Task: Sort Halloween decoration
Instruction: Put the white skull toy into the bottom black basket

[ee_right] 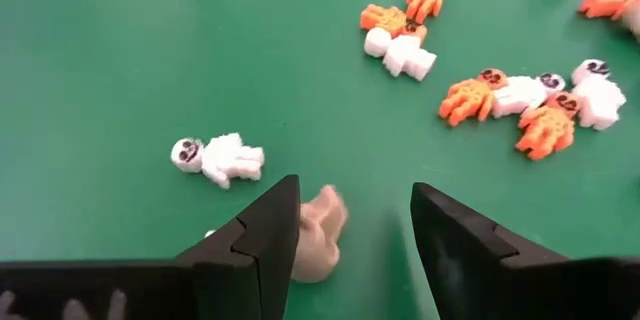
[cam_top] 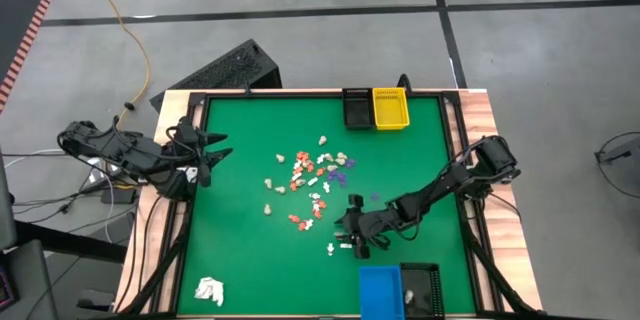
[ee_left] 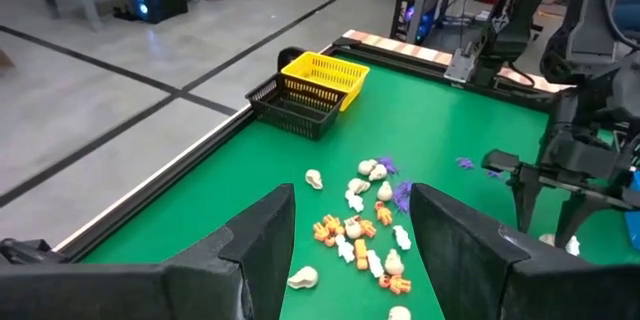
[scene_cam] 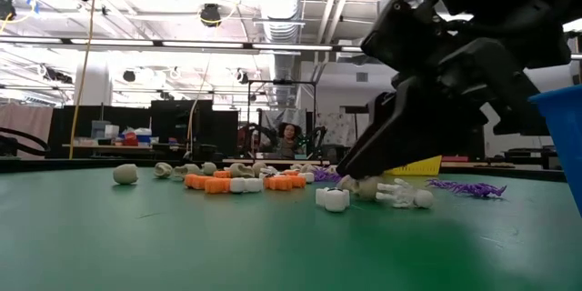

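My right gripper (cam_top: 352, 243) is low over the green counter (cam_top: 240, 250), lower centre of the overhead frame, arm reaching in from the right edge. Jaws spread. In its wrist view a cream-beige piece (ee_right: 318, 232) sits between the two fingers (ee_right: 262, 240), close against one of them; I cannot tell whether it touches. That piece's long axis runs roughly along the fingers.

Just beside it lies a white mummy figure (ee_right: 220, 158), flat on its back, long axis across the frame, head toward the left edge.

The Halloween decoration (cam_top: 312, 180) is scattered mid-counter in the overhead frame: orange, white, cream and purple pieces, pointing every which way, with no common direction.

My left gripper (cam_top: 212, 152) waits at the counter's left edge, jaws spread, empty, pointing toward the scatter.

A yellow bin (cam_top: 390, 108) and black bin (cam_top: 356, 109) stand together at the top edge; a blue bin (cam_top: 380, 291) at the bottom. A white wadded lump (cam_top: 209, 290) lies lower left.
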Controlling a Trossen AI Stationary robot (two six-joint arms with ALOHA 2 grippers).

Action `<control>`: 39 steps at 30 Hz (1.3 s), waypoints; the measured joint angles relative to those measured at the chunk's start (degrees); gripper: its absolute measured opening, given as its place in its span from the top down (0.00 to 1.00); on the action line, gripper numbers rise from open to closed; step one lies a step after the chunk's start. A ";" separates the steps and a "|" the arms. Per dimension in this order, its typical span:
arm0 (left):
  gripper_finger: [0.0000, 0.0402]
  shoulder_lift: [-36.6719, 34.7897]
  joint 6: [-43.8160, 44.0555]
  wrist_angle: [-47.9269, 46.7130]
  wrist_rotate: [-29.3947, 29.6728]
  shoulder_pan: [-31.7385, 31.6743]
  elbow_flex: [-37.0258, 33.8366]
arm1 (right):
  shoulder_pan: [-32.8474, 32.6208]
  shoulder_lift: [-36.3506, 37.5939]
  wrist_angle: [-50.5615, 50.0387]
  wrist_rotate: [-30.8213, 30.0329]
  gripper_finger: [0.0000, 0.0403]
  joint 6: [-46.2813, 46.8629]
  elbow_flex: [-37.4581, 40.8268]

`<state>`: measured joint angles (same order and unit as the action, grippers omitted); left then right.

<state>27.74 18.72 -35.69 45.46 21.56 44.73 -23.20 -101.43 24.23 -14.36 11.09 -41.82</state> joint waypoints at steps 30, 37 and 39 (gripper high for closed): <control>0.53 0.03 -0.59 -1.38 1.48 -0.01 0.00 | 6.38 -0.10 -0.38 2.72 0.51 -5.53 0.11; 0.53 0.03 -0.55 -1.38 1.48 0.00 0.00 | 7.42 -0.17 0.59 4.19 0.51 -5.56 0.11; 0.53 0.03 -0.52 -1.37 1.47 -0.01 0.00 | 7.61 -0.17 1.90 4.73 0.51 -5.57 0.11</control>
<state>27.77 18.20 -37.06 46.94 21.56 44.73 -15.59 -101.60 26.13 -9.62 5.53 -41.71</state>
